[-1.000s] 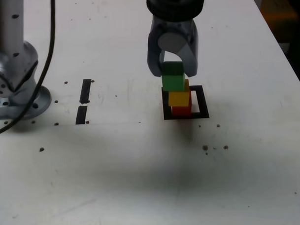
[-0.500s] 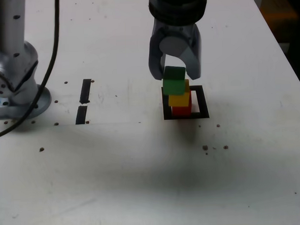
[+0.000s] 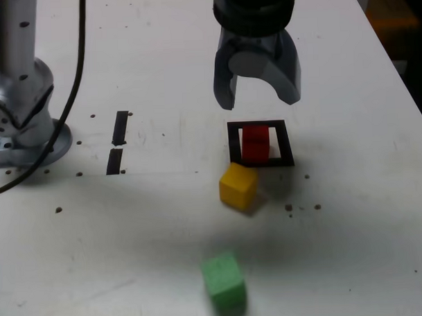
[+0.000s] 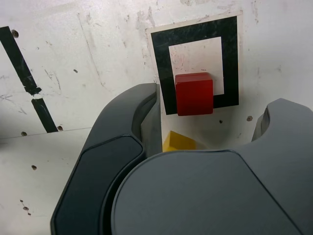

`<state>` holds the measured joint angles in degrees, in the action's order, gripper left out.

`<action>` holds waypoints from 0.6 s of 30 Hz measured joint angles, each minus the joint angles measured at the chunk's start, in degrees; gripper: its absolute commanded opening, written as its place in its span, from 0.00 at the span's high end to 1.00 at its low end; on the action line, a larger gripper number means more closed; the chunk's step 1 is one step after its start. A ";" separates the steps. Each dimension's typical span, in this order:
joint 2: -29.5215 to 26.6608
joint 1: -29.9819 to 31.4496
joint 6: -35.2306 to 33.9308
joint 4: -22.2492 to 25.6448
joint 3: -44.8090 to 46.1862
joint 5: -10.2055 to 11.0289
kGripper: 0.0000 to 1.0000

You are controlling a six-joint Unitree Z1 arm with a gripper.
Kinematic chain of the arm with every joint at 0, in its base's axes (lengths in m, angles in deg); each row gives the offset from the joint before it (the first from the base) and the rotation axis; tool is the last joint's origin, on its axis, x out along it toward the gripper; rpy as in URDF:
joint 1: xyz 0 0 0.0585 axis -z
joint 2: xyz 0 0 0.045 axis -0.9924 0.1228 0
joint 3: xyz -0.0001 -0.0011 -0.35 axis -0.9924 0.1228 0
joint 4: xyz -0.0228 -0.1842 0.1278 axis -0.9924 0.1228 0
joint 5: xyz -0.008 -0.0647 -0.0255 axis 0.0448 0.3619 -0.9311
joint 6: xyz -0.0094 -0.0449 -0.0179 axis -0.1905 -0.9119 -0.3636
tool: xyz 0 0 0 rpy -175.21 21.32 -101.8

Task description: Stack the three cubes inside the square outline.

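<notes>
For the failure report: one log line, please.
open metal gripper | red cube inside black tape square | yellow cube, green cube outside | unstacked

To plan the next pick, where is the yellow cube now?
In the exterior view, the yellow cube is just below the square outline, near its lower left corner.

We see a pale, scuffed tabletop point(image 3: 151, 222) filling most of the exterior view, dotted with dark specks and small holes. A dim grey shadow spreads across its lower middle, with brighter light toward the top. At the upper right, beyond the table's edge, we make out a brownish-orange patch point(image 3: 393, 23) in darkness.
</notes>
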<state>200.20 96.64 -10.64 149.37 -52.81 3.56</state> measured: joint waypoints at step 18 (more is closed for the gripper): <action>-3.62 11.25 0.22 -1.34 6.60 -0.09 0.21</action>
<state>196.58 107.88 -10.42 148.03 -46.21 3.46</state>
